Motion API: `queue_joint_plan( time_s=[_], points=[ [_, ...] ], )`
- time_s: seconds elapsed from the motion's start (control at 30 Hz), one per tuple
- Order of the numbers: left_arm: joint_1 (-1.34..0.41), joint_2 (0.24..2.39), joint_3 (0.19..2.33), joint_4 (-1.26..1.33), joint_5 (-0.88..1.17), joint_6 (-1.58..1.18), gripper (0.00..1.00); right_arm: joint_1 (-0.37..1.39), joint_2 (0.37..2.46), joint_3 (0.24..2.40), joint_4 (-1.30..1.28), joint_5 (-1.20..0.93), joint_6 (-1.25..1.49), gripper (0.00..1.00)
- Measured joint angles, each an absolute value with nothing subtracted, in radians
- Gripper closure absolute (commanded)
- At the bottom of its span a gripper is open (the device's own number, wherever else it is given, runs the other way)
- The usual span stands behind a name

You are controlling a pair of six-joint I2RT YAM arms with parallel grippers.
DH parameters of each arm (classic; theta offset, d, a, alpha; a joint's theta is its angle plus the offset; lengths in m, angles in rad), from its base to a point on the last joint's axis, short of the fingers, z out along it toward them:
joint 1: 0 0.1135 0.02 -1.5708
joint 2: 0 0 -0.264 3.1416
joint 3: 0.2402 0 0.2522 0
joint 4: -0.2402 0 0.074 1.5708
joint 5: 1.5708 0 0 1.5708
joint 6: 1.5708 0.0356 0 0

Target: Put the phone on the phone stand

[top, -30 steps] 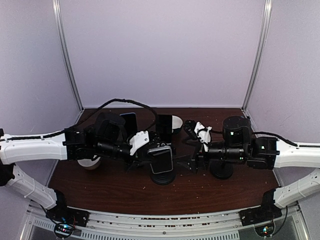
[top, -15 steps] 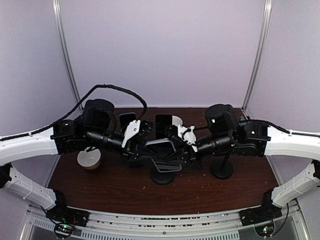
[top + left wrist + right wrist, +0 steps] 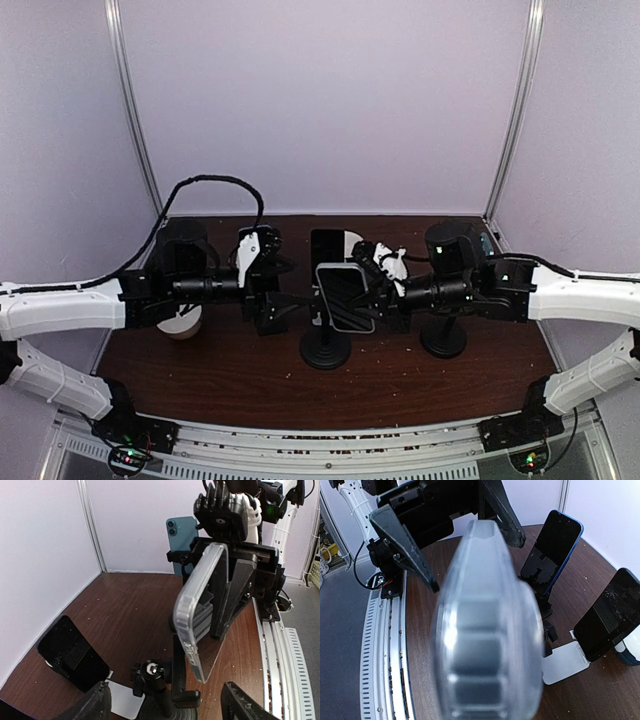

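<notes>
Bench [image 3: 230, 372] of dark brown wood, flecked with pale crumbs, edged along the bottom of the top view by a perforated metal rail [image 3: 320, 447]. Closed in on three sides by pale lilac walls [image 3: 320, 100], with slim metal posts [image 3: 135, 110] at the two back corners.

Phone [image 3: 343, 295] in a clear case, mid-frame in the top view, up off the bench and over the black phone stand [image 3: 325, 352] with the round base. Grasped at its right-hand edge by the right claw [image 3: 375, 297], clenched on it. Dark face turned up toward the overhead camera; long axis running from the top of that frame toward the bottom. Seen edge-on from the left wrist: steep but not upright, upper end leaning to the upper right of the frame, lower end down beside the stand's head near bottom centre. Cannot tell whether that lower end touches the stand. From the right wrist, only a blurred case edge filling the middle of the frame.

Left claw [image 3: 278, 300] released, fingers [image 3: 97, 705] spread wide at the two lower corners of its own view, just left of the phone in the top view and apart from it.

Elsewhere: blue phone [image 3: 181, 537] propped upright at the back; black phone [image 3: 72, 652] on a white holder at lower left of the left-wrist view; white bowl [image 3: 181, 322] under the left arm; second black stand [image 3: 443, 340] under the right arm.
</notes>
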State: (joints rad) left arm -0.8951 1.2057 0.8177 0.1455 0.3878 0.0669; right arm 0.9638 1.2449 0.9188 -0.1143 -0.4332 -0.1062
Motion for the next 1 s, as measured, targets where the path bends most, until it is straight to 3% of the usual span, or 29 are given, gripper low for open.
queue_joint_plan(
  time_s=[0.53,1.0],
  points=[
    [-0.889,1.435,0.665,0.641,0.532,-0.121,0.35,0.961,1.317,0.882,0.044,-0.448,-0.113,1.0],
    [-0.846,1.596,0.7,0.885,0.631,-0.237,1.0,0.927,1.337,0.885,0.074,-0.467,-0.107,1.0]
  ],
)
